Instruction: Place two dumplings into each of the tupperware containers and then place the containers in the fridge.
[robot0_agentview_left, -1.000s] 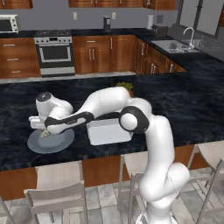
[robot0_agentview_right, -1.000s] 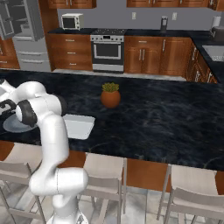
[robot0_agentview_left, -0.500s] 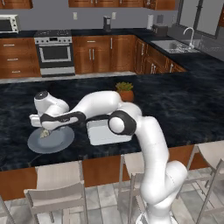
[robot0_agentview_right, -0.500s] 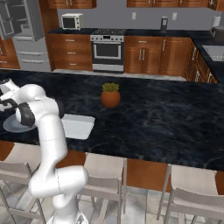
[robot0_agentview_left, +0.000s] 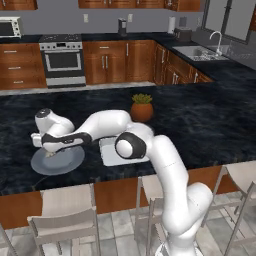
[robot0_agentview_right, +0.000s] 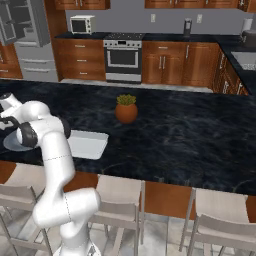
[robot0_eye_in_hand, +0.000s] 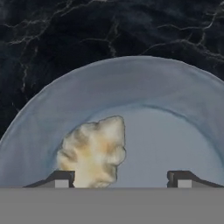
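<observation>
No writing could be read anywhere. In the left base view the arm reached left over the dark marbled surface (robot0_agentview_left: 210, 120), its hand above a round grey-blue plate (robot0_agentview_left: 57, 161); a pale tupperware container (robot0_agentview_left: 112, 152) lay just beside the plate, partly behind the elbow, with a potted plant (robot0_agentview_left: 142, 107) beyond. In the right base view the container (robot0_agentview_right: 87, 144) sat near the surface's front edge, the fridge (robot0_agentview_right: 25, 40) far back left. In the hand view a dumpling (robot0_eye_in_hand: 94, 151) lay on the plate (robot0_eye_in_hand: 166, 100), close to the left fingertip of the gripper (robot0_eye_in_hand: 118, 179), whose fingers stood apart.
</observation>
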